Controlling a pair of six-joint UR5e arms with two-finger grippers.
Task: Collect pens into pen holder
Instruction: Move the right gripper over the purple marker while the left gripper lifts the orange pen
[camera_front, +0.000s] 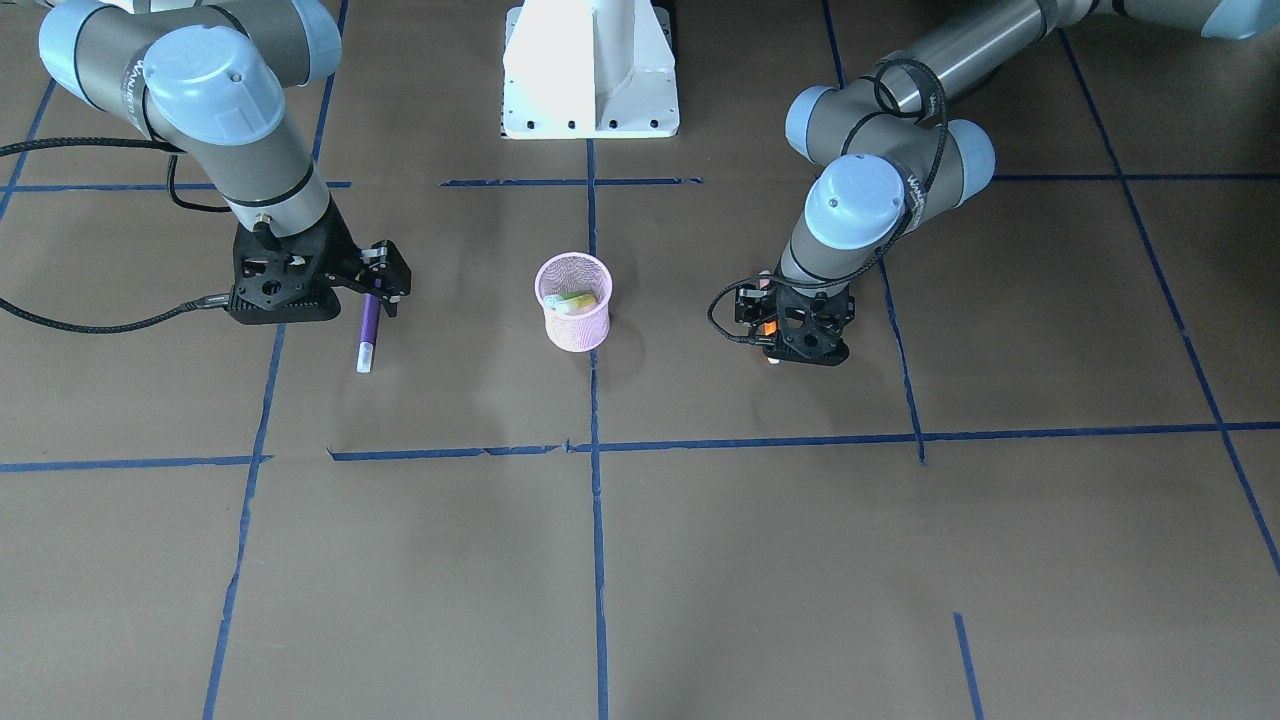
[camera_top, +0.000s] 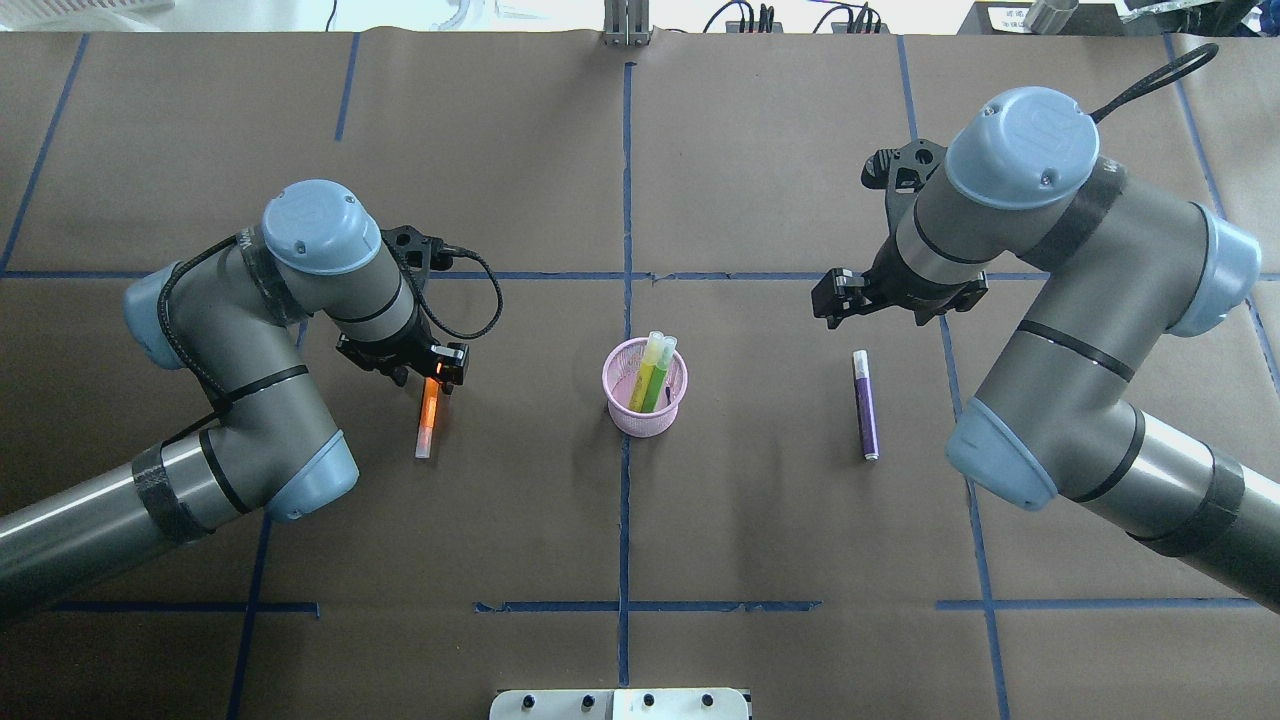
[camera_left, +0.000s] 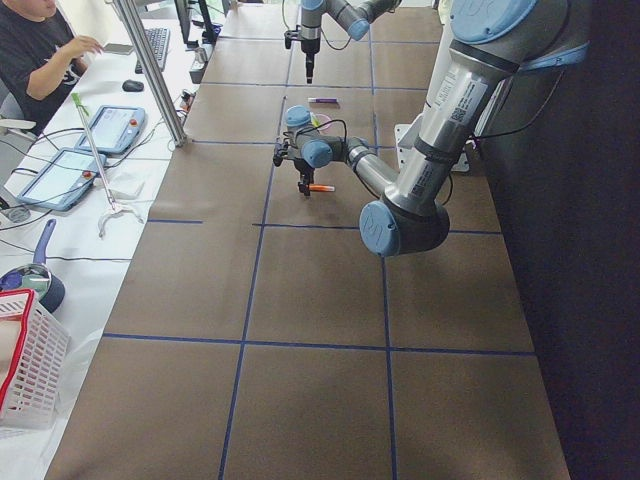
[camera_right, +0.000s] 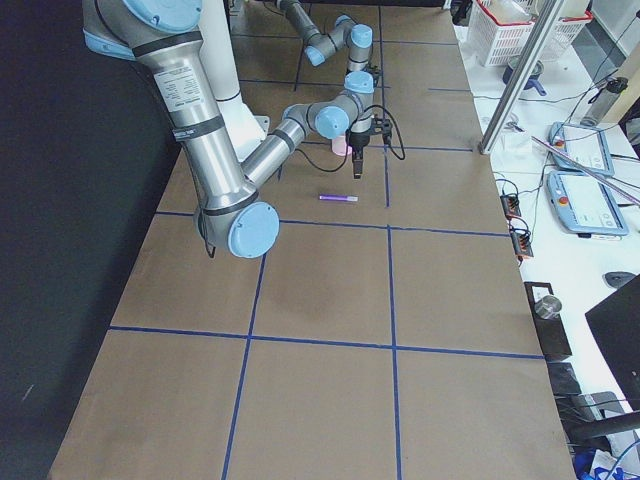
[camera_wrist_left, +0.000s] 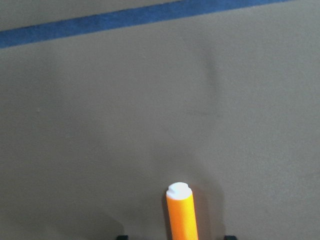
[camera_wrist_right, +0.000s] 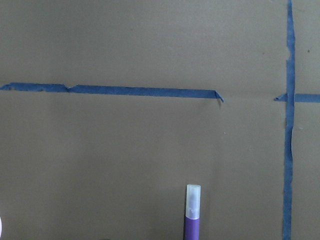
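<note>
Brown paper covers the table (camera_top: 760, 520). Jaws of my left gripper (camera_top: 433, 379) stand spread astride the end of the orange pen (camera_top: 427, 420); pinched there, it may swing and miss the pink mesh pen holder (camera_top: 645, 412), well apart. My right gripper (camera_front: 383, 292) is spread; the purple pen (camera_top: 865, 405) lies below it.

Orange pen (camera_top: 428, 418): seen from overhead, its far end is covered by the left gripper (camera_top: 432, 375). From across the desk (camera_front: 700, 560), only an orange sliver and a pale tip show beneath that gripper. In the left wrist view the bottom edge cuts off the barrel, and only the very tips of the jaws enter the frame.

Purple pen (camera_wrist_right: 192, 215): the right wrist view also cuts it at the bottom edge, with no jaws in frame. From across the desk, the right gripper (camera_front: 385, 292) covers its upper end.

Pen holder (camera_top: 645, 385): the mesh veils the lower halves of the two pens inside (camera_top: 652, 370).

Side views: the pens are too small to detail.
</note>
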